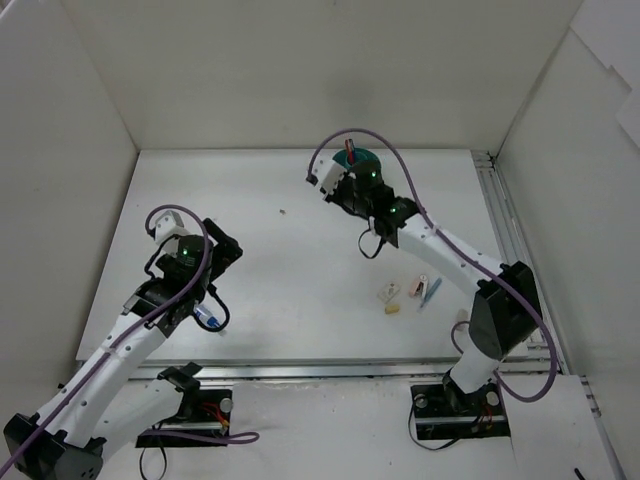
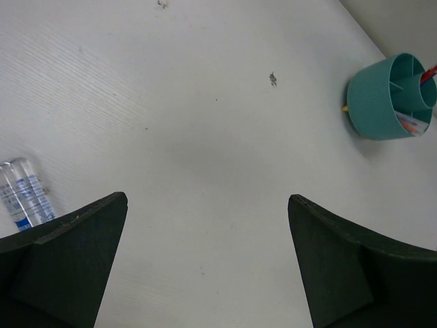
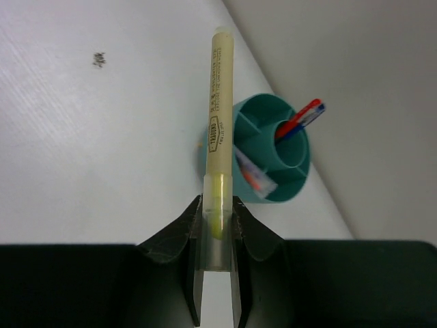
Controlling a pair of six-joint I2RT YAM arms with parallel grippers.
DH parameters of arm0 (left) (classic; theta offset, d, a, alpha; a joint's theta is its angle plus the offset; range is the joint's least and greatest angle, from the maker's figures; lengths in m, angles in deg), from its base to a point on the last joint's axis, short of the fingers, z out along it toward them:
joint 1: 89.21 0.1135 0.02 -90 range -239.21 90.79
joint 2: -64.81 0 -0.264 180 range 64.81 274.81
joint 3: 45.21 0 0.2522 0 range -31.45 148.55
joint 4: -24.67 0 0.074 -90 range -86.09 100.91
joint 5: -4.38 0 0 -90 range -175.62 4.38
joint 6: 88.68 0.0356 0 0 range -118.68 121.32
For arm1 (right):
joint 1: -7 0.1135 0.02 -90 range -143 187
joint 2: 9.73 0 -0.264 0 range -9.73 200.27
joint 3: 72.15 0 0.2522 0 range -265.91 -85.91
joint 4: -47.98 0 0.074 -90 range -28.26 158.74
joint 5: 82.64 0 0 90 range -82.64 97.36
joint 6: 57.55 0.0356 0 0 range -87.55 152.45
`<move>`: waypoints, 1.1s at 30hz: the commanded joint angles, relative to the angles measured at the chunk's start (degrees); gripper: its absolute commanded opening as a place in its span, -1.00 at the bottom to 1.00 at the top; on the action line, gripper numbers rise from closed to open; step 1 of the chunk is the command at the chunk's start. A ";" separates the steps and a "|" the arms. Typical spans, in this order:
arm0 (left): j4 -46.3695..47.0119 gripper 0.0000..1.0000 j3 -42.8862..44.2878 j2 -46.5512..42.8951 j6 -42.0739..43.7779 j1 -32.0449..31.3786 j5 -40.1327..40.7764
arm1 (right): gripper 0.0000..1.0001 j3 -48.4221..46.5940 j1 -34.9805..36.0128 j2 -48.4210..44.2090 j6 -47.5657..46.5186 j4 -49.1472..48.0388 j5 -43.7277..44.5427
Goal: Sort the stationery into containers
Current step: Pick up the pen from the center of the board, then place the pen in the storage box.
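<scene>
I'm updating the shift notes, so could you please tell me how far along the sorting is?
Done: the teal cup holds a red-and-blue pen in its central well and an orange-and-white pen in a ring compartment. In hand: the right gripper is shut on a yellow highlighter near the cup. Remaining: a clear plastic item with blue markings by the open left gripper, plus erasers and pens lying loose.

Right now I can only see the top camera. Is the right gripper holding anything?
Observer: Yes, the right gripper is shut on a yellow pen, aimed toward the teal cup.
Operator: What's inside the cup?
Observer: A red-and-blue pen stands in the middle well; an orange-and-white one sits in a ring compartment.
Operator: And the other arm?
Observer: The left gripper is open wide and empty.
</scene>
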 commanded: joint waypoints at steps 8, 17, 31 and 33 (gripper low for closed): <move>-1.54 0.99 0.29 -0.45 3.41 4.54 3.47 | -1.00 -24.41 -10.28 12.10 -24.98 32.60 -1.29; -0.13 0.99 -0.06 0.69 4.82 7.79 2.07 | -1.00 -48.06 -11.61 27.33 -34.04 49.00 5.91; 2.33 0.99 0.73 9.30 6.05 11.75 -4.17 | -1.00 -57.13 -11.25 39.10 -35.54 46.11 8.46; 2.33 0.99 1.25 10.79 6.40 11.75 -5.31 | -1.00 -57.22 -11.17 39.99 -35.54 44.61 8.99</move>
